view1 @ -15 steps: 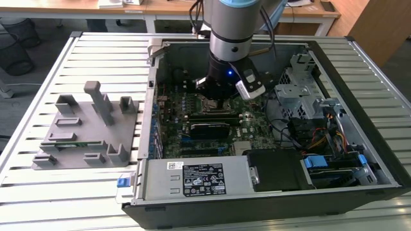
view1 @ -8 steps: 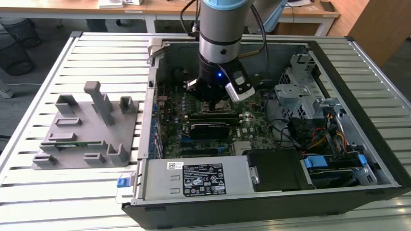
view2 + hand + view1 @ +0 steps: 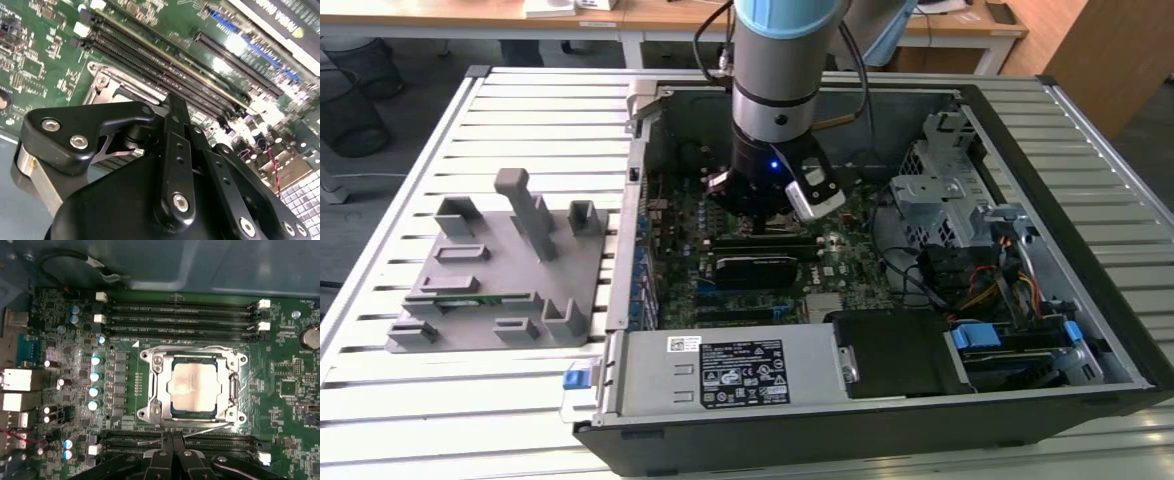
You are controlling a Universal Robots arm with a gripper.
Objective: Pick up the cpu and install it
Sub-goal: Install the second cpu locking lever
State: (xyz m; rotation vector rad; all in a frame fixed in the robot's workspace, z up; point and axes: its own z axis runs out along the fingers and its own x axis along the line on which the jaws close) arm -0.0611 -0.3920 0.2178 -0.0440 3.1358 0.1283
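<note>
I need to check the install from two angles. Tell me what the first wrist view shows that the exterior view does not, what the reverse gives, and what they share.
The first wrist view alone shows the cpu sitting in the socket frame, pale top up, between rows of memory slots. The exterior view alone shows the open computer case, the grey plastic holder on the slatted table, and the arm above the board. Both show the green motherboard and the gripper low over it.

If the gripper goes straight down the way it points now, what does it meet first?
Most likely the motherboard. In the first wrist view the gripper sits over the memory slots beside the socket frame, with the cpu already seated there. Depth is unclear.
</note>
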